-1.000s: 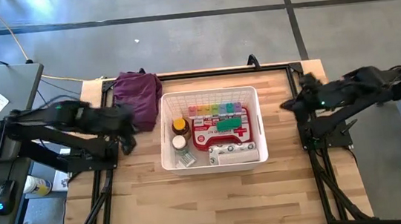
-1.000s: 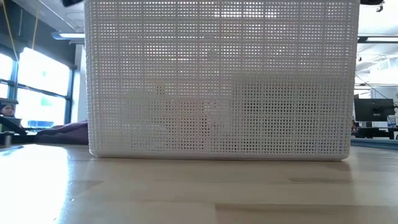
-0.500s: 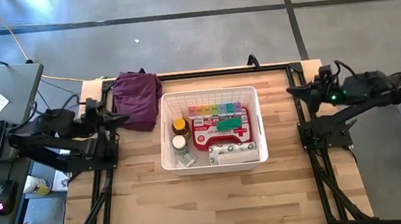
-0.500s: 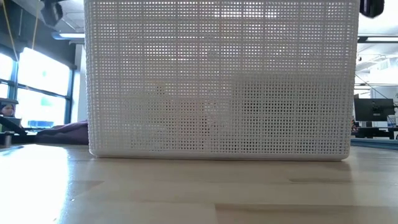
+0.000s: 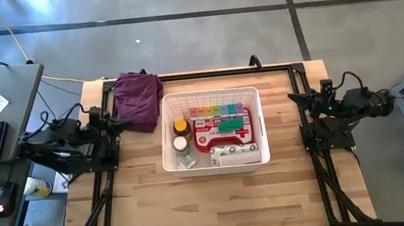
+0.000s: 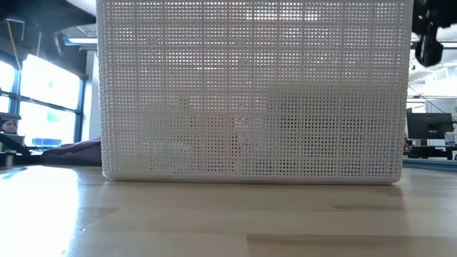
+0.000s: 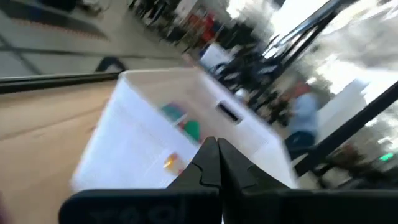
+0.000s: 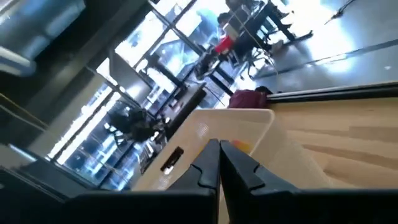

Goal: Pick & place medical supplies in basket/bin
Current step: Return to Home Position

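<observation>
The white basket (image 5: 210, 93) stands mid-table. In it lie the red pouch (image 5: 223, 135), the green tube (image 5: 230, 125), the rainbow pill organizer (image 5: 217, 111), an amber bottle (image 5: 181, 125), a white-capped bottle (image 5: 180, 142) and a white packet (image 5: 235, 153). My left gripper (image 5: 125, 121) hovers shut at the table's left edge, next to the purple cloth (image 5: 139, 97), and points level at the basket (image 7: 143, 143). My right gripper (image 5: 291, 97) hovers shut at the right edge and points level at the basket (image 8: 217, 127). Neither holds anything.
The purple cloth lies at the far left corner, just left of the basket. Bare wooden table (image 5: 219, 201) stretches from the basket to the near edge. The basket's mesh wall (image 6: 250, 93) fills the low view, with my right arm (image 6: 428, 39) dark at its upper right.
Both arms have folded back toward their own sides of the table and sunk lower, with the grippers tipping up from a downward slant to level. My left gripper has left the purple cloth's near edge. Nothing in the basket has moved.
</observation>
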You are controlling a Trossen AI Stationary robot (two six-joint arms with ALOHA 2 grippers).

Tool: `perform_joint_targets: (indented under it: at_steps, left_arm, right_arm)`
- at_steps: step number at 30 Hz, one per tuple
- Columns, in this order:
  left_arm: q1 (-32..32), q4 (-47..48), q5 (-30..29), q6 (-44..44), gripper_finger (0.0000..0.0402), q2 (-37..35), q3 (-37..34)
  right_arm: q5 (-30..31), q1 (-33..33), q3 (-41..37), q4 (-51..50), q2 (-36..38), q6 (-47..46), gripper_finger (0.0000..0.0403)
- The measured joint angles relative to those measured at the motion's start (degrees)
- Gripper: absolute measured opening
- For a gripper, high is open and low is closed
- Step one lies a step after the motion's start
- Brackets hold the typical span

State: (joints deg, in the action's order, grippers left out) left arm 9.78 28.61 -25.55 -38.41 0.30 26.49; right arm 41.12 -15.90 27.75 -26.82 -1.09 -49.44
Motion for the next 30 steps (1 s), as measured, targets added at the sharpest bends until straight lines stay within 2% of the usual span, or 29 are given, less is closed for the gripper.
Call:
perform_joint_targets:
  at_steps: [2, 4, 10, 12, 18, 22, 27, 30]
  left_arm:
    - [0.0, -4.1, 0.5, -1.0, 0.0021, 0.0, -2.8]
    - [0.0, -5.2, 1.1, -2.3, 0.0021, 0.2, -5.7]
    - [-0.1, -14.8, 4.6, -4.1, 0.0021, 0.1, -13.8]
    - [0.0, -17.3, 5.5, -4.8, 0.0021, 0.1, -15.4]
    - [0.0, -18.9, 7.6, -3.9, 0.0021, 0.1, -18.5]
    - [0.0, -20.0, 9.7, -3.2, 0.0021, 0.1, -20.7]
    - [-0.1, -30.1, 12.5, 0.1, 0.0021, 0.1, -25.3]
    - [-0.1, -31.6, 13.2, 4.1, 0.0021, 0.1, -25.6]
  right_arm:
    - [1.0, 0.1, -2.5, 1.5, 0.8, 0.0, 0.0001]
    - [-0.4, 0.0, -3.6, 0.0, 0.2, 0.7, 0.0001]
    - [-6.0, 0.0, -11.4, 7.4, 0.8, -1.2, 0.0000]
    - [-8.2, 0.0, -14.5, 12.4, 0.8, -1.1, 0.0000]
    - [-13.4, 0.0, -26.9, 37.2, 0.5, 1.8, 0.0000]
    - [-14.5, 0.0, -26.9, 36.7, 0.3, 4.4, 0.0000]
    - [-15.7, 0.0, -27.2, 34.9, 0.4, 9.0, 0.0000]
    - [-18.2, 0.0, -27.2, 32.2, 0.4, 15.2, 0.0000]
